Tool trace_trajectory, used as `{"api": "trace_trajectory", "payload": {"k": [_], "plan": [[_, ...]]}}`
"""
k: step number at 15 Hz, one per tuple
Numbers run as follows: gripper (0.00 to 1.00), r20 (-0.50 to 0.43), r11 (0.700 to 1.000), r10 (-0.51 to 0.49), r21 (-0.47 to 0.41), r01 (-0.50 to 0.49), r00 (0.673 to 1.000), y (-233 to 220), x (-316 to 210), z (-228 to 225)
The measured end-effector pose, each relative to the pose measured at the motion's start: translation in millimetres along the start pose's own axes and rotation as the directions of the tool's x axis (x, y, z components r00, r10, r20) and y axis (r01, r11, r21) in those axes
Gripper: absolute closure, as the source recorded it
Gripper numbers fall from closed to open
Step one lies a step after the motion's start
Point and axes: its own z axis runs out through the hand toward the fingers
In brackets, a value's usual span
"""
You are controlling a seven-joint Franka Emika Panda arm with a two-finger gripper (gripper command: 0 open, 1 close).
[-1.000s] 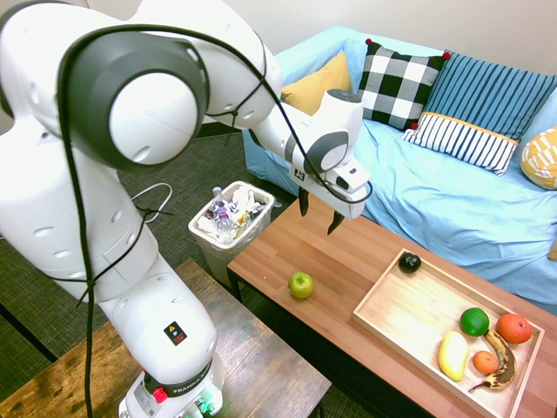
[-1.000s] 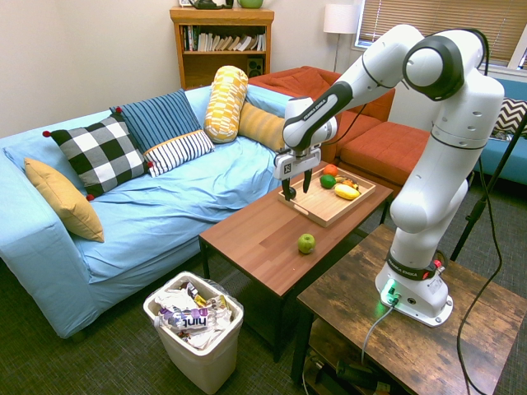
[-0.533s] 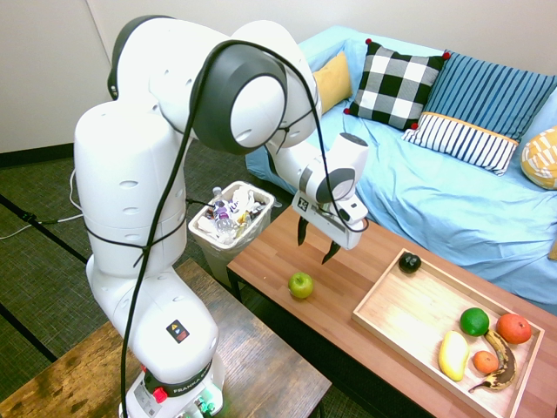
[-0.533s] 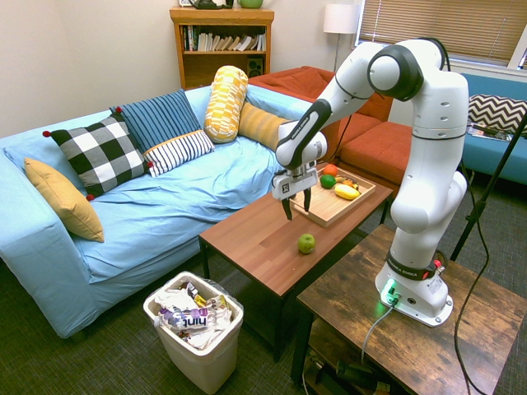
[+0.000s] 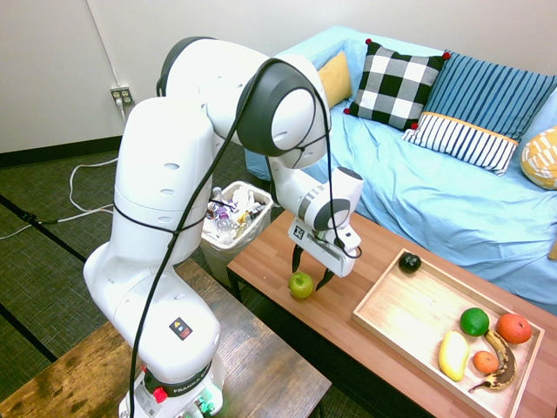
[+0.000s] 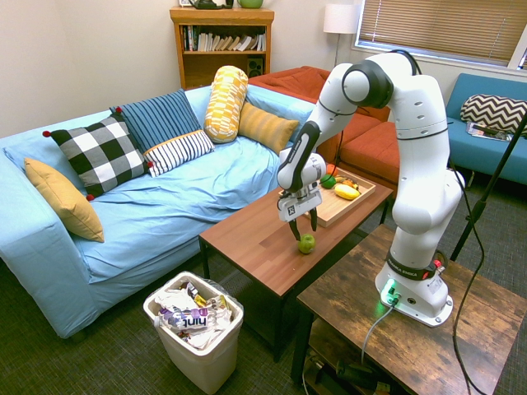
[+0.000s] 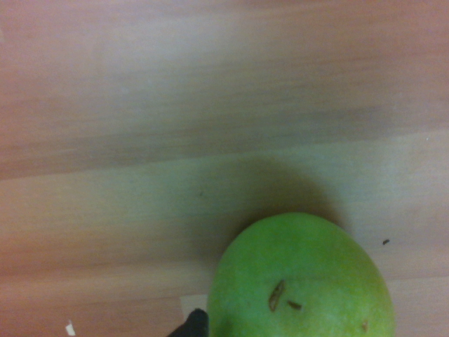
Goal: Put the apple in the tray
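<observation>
The yellow-green apple sits on the reddish wooden coffee table, near its front edge. My gripper is open and hangs right over it, with one dark finger down on either side of the fruit. I cannot tell if they touch it. In the wrist view the apple fills the lower right, very close. The light wooden tray lies further along the same table.
In the tray lie a green lime, an orange, a yellow fruit and a brown banana. A blackish avocado sits at its corner. A white waste bin stands off the table's end, and a blue sofa lies behind.
The arm has swung down and toward the table's front edge, bringing the open gripper from high above the table to right over the apple. The apple has not moved.
</observation>
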Motion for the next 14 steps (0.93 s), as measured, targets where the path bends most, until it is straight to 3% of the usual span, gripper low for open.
{"api": "trace_trajectory", "payload": {"k": [4,5,14], "plan": [[0.0,0.015,1.0,-0.014,-0.026,0.014,1.0,-3.7,-5.1,18.8],[1.0,0.018,0.999,-0.017,-0.029,0.018,1.0,-4.2,-5.7,21.3],[1.0,0.038,0.999,-0.038,-0.006,0.038,0.999,-6.1,-4.7,21.2]]}}
